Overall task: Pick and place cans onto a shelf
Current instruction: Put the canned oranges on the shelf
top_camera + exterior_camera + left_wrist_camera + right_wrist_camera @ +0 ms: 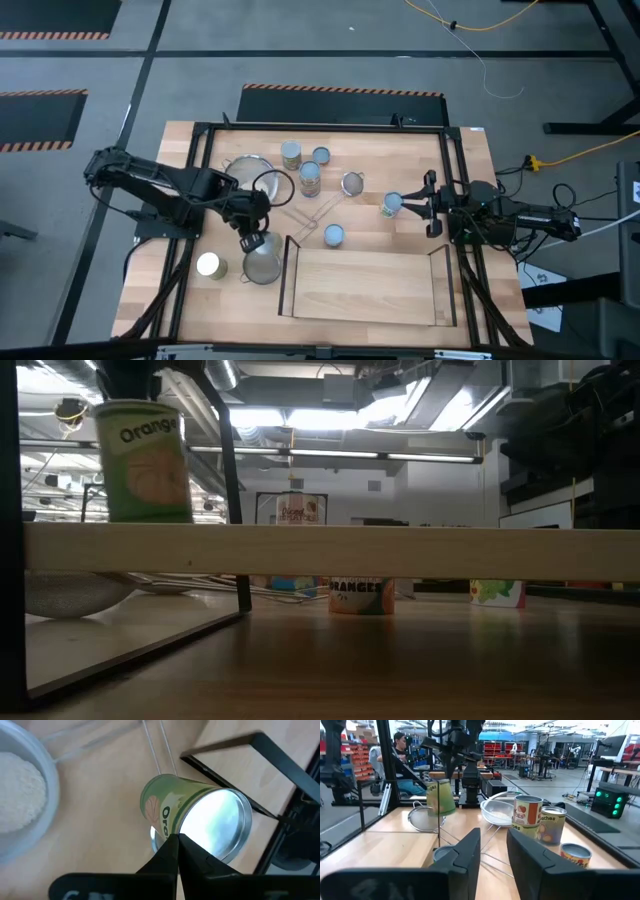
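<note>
My left gripper (249, 236) is shut on a green "Orange" can (254, 243), held above the table beside the shelf's left rail (285, 272). The can also shows in the low view (145, 460), the left wrist view (170, 805) and the right wrist view (440, 796). The shelf (360, 290) is a light-wood board at the near centre. My right gripper (428, 206) is open and empty at the right, its fingers pointing toward a can (391, 205) that stands just ahead of it. My left gripper pinches the rim of the can's shiny top (186, 844) between its two fingertips, which come from above and point down. The can hangs below the fingers, tilted and lifted clear of the table.
Four cans (310, 175) stand at the far centre. One can (334, 235) stands by the shelf's far edge and one (210, 265) at the near left. A mesh strainer (262, 266) lies under my left gripper. Another strainer (353, 183) and a large round one (247, 168) lie farther back.
</note>
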